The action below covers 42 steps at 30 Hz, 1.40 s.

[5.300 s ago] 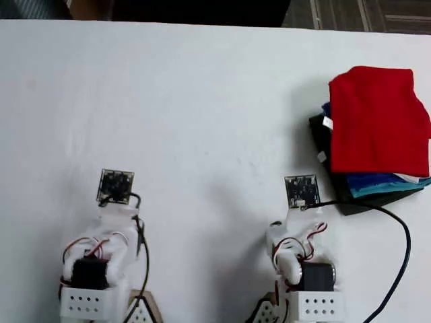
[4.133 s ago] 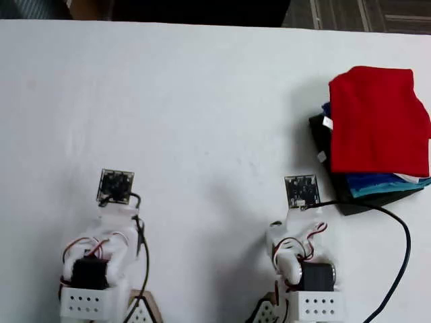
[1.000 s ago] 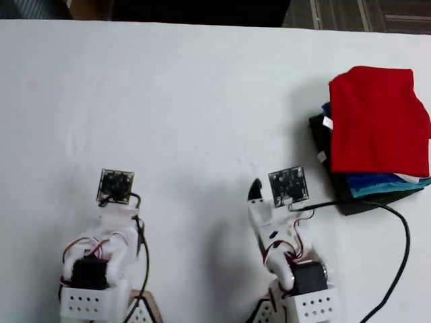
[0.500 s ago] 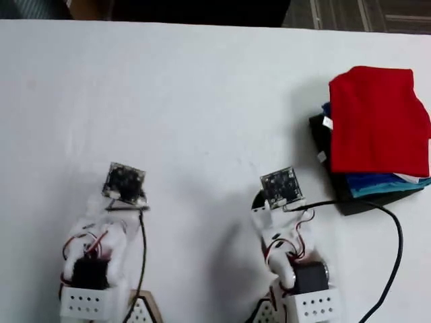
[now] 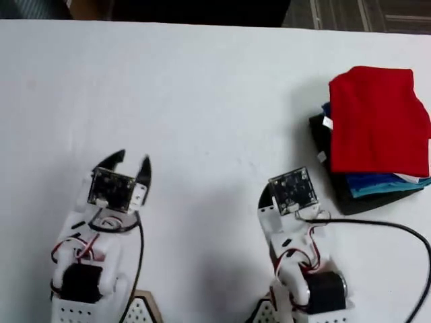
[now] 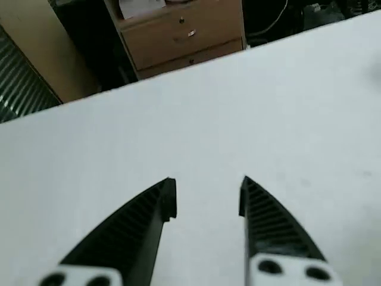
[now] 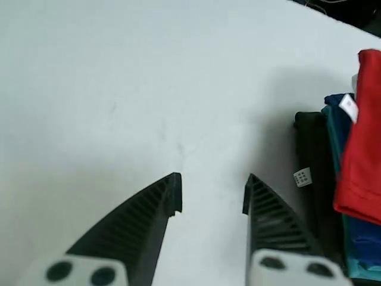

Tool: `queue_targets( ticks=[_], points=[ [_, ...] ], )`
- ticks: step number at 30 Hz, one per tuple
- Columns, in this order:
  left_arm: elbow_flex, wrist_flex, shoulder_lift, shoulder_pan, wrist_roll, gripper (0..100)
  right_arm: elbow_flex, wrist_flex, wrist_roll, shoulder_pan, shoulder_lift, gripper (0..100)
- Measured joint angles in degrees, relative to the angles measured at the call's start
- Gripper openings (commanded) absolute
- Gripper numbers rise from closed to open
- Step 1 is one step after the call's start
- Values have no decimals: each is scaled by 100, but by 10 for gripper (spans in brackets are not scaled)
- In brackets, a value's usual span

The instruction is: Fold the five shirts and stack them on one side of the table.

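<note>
A white table (image 5: 202, 87) spans the scene, with dark floor beyond its far edge and a wooden drawer cabinet (image 6: 178, 36) in the room behind. The stack of folded shirts (image 5: 370, 138) sits at the right side of the table. A red shirt (image 5: 380, 111) lies on top (blue, teal and black layers show beneath), its long axis running near to far. A black cable (image 5: 384, 225) curves past the stack's near edge. The left gripper (image 5: 133, 160) and right gripper (image 7: 208, 193) hover over the table's near side, each with fingers apart.
</note>
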Motion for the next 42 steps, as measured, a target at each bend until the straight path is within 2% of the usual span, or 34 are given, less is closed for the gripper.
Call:
queue_targets(
  ticks=[2,7,10,13,18,20,26,30,35,42],
  points=[
    [97,352,0,0,-79,242,-202,35,18,18,352,180],
    [738,932,0,-9,-1169,242,-18,-316,44,0,1459,179],
    [738,1248,0,-9,-1275,242,316,-527,44,9,1714,177],
    [712,1336,0,0,-554,242,448,-580,53,18,1723,177],
    [712,1345,0,35,1521,243,580,-615,53,114,1512,179],
    [1073,1354,0,26,2075,243,800,-615,53,105,1319,179],
    [1240,2057,-9,26,2760,243,1767,-615,53,105,545,180],
    [1248,2303,-9,26,2813,243,2136,-615,53,114,-53,180],
    [1248,2312,-9,26,2752,245,2145,-563,53,123,-88,179],
    [1248,2312,-9,26,826,242,2154,132,62,158,-88,178]
  ],
)
